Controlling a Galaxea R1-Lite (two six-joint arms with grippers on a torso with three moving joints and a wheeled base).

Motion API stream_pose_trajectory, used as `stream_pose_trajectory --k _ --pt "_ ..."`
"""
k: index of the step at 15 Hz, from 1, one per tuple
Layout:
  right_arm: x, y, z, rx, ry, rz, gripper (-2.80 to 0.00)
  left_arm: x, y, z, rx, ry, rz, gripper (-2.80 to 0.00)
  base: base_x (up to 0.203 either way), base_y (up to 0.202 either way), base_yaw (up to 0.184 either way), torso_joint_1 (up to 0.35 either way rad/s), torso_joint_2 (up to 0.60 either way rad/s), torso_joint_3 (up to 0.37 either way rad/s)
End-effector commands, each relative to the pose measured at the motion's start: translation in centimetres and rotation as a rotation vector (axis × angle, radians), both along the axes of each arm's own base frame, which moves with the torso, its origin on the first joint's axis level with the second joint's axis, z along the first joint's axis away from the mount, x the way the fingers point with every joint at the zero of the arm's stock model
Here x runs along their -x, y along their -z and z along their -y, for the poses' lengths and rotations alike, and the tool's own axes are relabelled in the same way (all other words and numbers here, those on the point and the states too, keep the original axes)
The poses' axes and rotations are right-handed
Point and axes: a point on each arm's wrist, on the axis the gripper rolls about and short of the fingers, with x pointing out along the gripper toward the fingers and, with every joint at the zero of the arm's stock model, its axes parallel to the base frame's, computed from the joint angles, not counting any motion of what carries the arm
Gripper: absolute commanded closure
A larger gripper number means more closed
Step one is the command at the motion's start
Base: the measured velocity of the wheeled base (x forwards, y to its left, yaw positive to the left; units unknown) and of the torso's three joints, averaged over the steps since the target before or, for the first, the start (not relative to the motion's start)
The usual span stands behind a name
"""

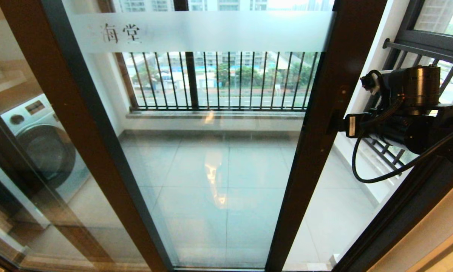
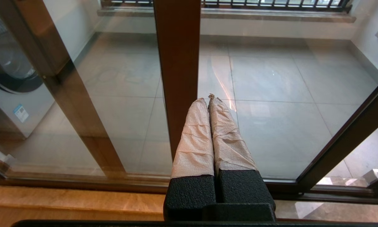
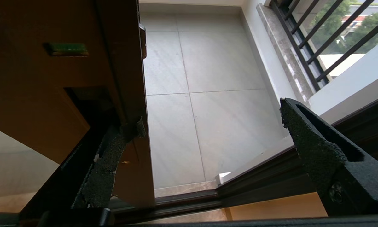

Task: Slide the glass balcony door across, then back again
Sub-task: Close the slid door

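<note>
Item: tall clear-glass balcony door (image 1: 218,158) in dark brown frame, frosted white band at top. It stands partway along its floor track, with an open gap at its right stile.

Right gripper (image 3: 207,132): jaws spread wide, one finger (image 3: 107,164) against the stile's edge.

Left gripper (image 2: 209,101): closed, empty, parked low before the glass.

Handling advice: press squarely on the stile, level with the track, steadily; avoid loading the glass.
</note>
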Motion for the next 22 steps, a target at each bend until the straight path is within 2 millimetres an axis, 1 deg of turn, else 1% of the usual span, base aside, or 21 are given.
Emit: stream_pose_trajectory --k 1,6,13,18,22 --pt "-0.1 0.0 0.5 0.003 0.023 0.009 -2.8 0.0 0.0 0.0 0.0 0.0 0.0 0.0 0.0 0.0 0.0 0.0 0.0 0.0" --pt "-0.2 -0.1 0.9 0.015 0.032 0.011 -2.8 0.0 0.0 0.0 0.0 0.0 -0.002 0.0 0.0 0.0 0.0 0.0 0.0 0.0" --pt "-0.1 -0.4 2.2 0.042 0.064 0.011 -2.8 0.0 0.0 0.0 0.0 0.0 0.0 0.0 0.0 0.0 0.0 0.0 0.0 0.0" --pt "-0.4 -0.3 4.0 0.079 0.109 0.01 -2.8 0.0 0.0 0.0 0.0 0.0 -0.001 0.0 0.0 0.0 0.0 0.0 0.0 0.0" --pt "-0.2 -0.1 4.1 0.088 0.11 0.0 -2.8 0.0 0.0 0.0 0.0 0.0 0.0 0.0 0.0 0.0 0.0 0.0 0.0 0.0"
